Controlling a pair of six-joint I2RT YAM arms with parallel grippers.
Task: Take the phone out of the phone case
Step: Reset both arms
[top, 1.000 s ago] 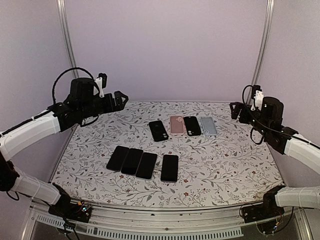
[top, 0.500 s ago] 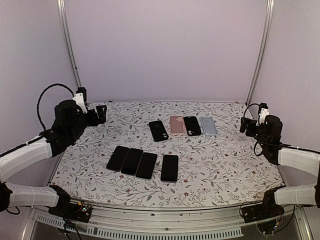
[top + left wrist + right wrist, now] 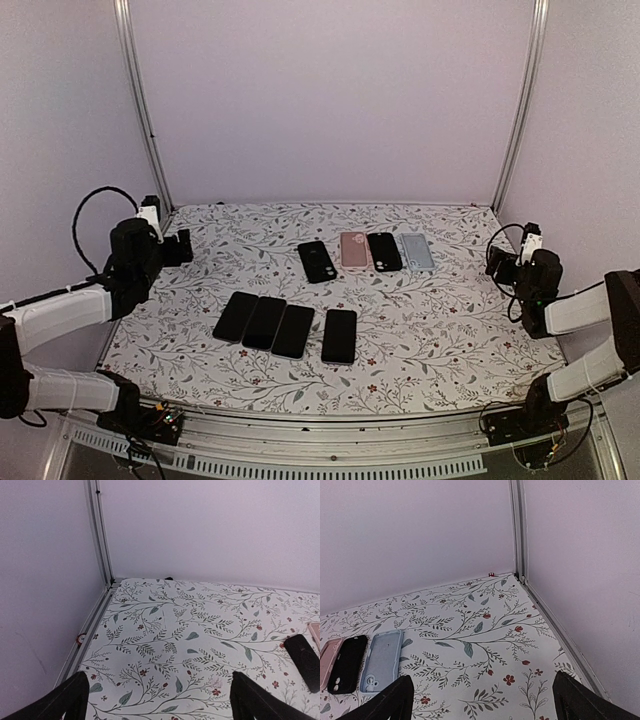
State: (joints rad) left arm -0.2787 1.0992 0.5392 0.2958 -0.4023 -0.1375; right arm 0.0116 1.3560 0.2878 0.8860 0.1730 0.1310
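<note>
Four cases lie in a row at the back of the mat: a black case (image 3: pixel 317 261), a pink case (image 3: pixel 354 249), a second black case (image 3: pixel 384 251) and a light blue case (image 3: pixel 417 250). Four dark phones (image 3: pixel 293 331) lie side by side nearer the front. I cannot tell whether any case holds a phone. My left gripper (image 3: pixel 180 247) is open and empty, well above the table at the mat's left edge (image 3: pixel 160 705). My right gripper (image 3: pixel 497 262) is open and empty, above the table at the right edge (image 3: pixel 485 705). The right wrist view shows the light blue case (image 3: pixel 382 661) and a black case (image 3: pixel 347 664).
The floral mat (image 3: pixel 430 330) is bounded by side walls and metal frame posts (image 3: pixel 138 105). The left wrist view shows the back left corner and a black case (image 3: pixel 305 662) at its right edge. A cable (image 3: pixel 90 215) loops over the left arm.
Both arms have dropped and drawn outward: the left gripper from high over the back left to the left edge, the right gripper to the right edge. The phones and cases have not moved.
</note>
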